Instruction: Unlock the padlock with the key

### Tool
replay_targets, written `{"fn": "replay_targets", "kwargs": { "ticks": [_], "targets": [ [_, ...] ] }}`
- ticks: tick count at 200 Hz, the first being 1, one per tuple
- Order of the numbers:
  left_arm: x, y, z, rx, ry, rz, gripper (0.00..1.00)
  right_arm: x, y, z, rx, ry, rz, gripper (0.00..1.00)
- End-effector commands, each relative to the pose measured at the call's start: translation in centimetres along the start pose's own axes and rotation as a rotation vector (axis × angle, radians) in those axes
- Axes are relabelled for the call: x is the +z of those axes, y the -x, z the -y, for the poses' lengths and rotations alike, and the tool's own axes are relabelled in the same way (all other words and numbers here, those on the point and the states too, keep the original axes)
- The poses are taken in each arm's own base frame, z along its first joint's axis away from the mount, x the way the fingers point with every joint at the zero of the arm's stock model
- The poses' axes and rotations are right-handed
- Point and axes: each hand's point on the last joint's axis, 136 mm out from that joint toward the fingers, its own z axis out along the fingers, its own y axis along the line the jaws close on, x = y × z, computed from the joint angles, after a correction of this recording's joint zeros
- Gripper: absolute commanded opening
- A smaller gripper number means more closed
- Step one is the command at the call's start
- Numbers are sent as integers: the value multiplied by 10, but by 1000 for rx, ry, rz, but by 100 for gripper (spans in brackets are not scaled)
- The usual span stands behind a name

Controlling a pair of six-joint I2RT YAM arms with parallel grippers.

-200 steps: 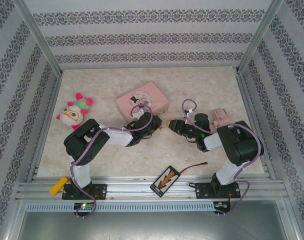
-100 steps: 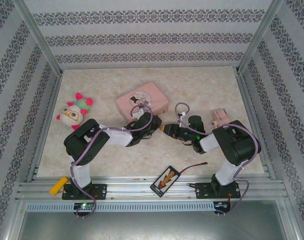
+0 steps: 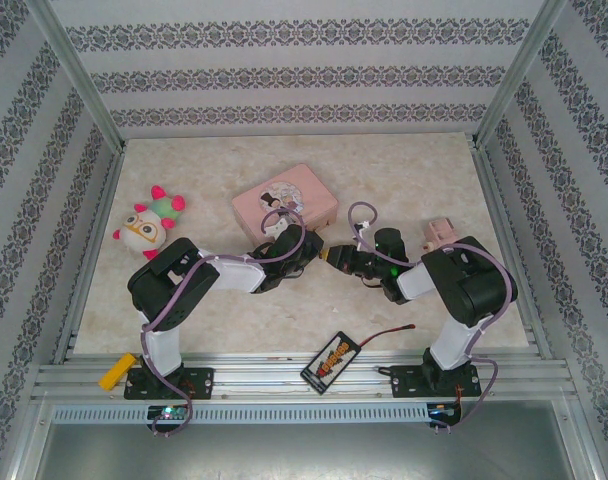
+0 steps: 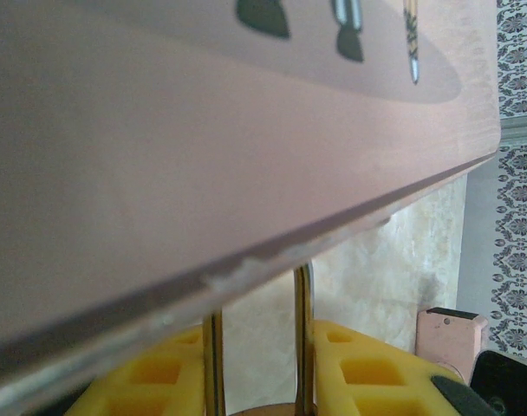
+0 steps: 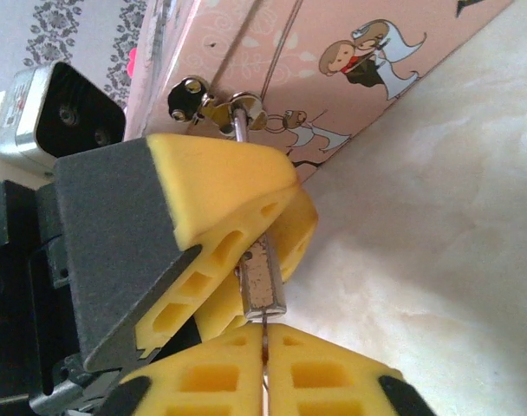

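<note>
- At five o'clock of pink tin box: small brass-coloured padlock; judged rigid, dense, slick; grip body flats.
- Left gripper: clamped on padlock shackle.
- Right gripper: pinching thin dark-grey metal key at keyway; likely bendable.

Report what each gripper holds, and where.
Left gripper clamps the padlock by its shackle; right gripper pinches the key, held end hidden between its fingers.

L gripper, R gripper: both closed, tip-to-tip

Black-and-white arms, looping purple cables, yellow foam-padded fingers on grey backing.
</note>
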Motion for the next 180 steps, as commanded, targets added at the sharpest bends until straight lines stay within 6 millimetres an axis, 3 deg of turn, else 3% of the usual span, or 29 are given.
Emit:
{"fn": "replay_targets", "kwargs": {
  "ticks": [1,51,86,102,132,180],
  "targets": [
    [2,-34,-5,-73,-10,-130,0,8,8,-12,-34,37,12,4],
    [4,-38,1,-62,-30,-146,0,13,19,-25,-26,75,32,0],
    [0,-31,12,-38,-82,-117,32,12,17,-21,2,64,33,0],
    [-2,-26,16,-27,-107,-94,40,12,16,-21,20,65,34,0],
    [-11,-16,23,-3,-158,-36,42,12,19,-23,30,70,43,0],
    [-21,-2,12,-30,-194,52,39,13,20,-22,53,70,41,0]
  ]
}}
